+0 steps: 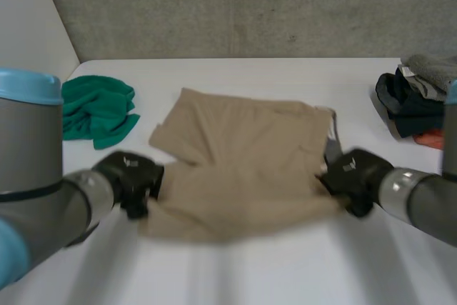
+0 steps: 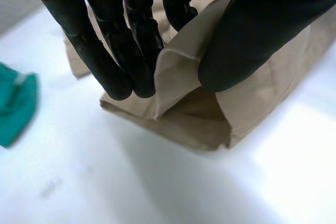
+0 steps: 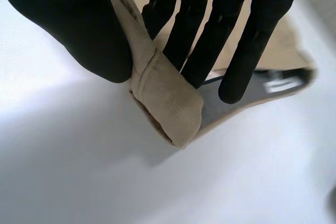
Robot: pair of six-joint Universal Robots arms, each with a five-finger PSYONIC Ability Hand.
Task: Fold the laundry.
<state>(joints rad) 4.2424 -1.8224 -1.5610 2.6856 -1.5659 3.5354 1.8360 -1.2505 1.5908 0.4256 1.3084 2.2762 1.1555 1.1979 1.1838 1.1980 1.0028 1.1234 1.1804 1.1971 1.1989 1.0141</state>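
Cloth (image 1: pixel 243 169) in a tan colour lies in the middle of the white counter (image 1: pixel 285 266). The left robot hand (image 1: pixel 132 176) pinches its left edge with thumb and fingers. The right robot hand (image 1: pixel 353 173) pinches its right edge too.

Near edge of the beige garment (image 1: pixel 235 223) was blurred in head view; its folds could not be read. The pile of clothes (image 1: pixel 414 98) at the robot's right was cut by the frame edge, pieces too tangled to separate. The green cloth (image 2: pixel 16 106) beside the left hand (image 2: pixel 121 40) was cut off. A white label (image 3: pixel 283 85) beyond the right hand (image 3: pixel 68 30) was unreadable, possibly a size tag.
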